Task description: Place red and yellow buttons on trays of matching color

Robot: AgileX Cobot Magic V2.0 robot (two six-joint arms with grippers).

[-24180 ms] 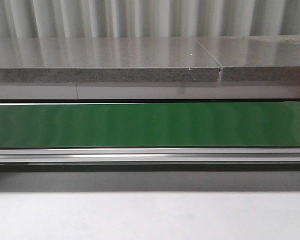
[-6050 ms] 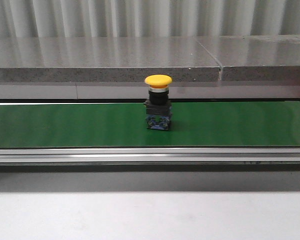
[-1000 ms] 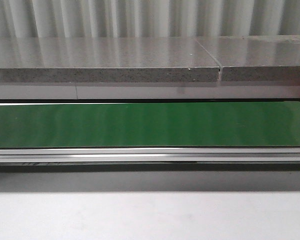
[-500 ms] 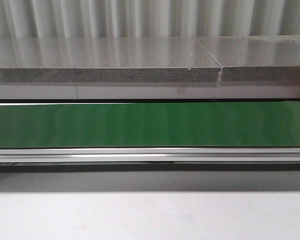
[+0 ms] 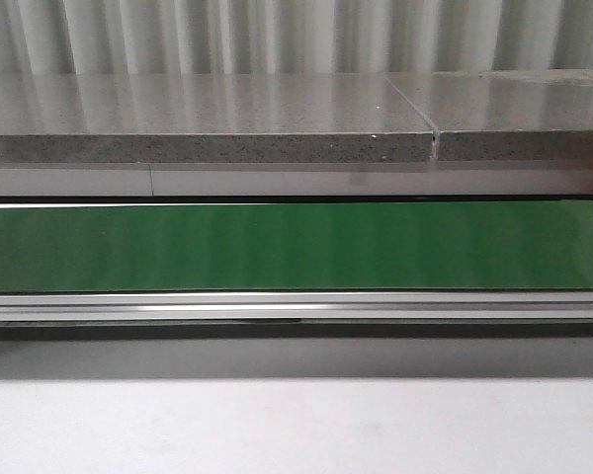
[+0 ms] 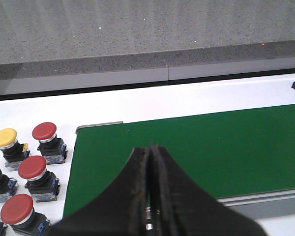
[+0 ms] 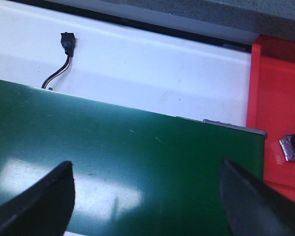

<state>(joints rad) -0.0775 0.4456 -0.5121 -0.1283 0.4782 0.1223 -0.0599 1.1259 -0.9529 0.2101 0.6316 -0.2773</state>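
Note:
Beside the end of the green belt, three red buttons and two yellow buttons stand upright on the white surface. My left gripper hangs over that belt end, shut with nothing between its fingers. Over the belt's other end my right gripper is open and empty. A red tray lies just past that end, with a small dark and silver part showing at the frame's edge. The yellow tray is out of view. In the front view the belt carries nothing.
A grey stone ledge runs behind the belt and an aluminium rail along its front. A small black connector on a striped wire lies on the white surface beyond the belt.
The yellow button that stood mid-belt 6 s ago is gone from the front view. Over the last second the belt stays bare.

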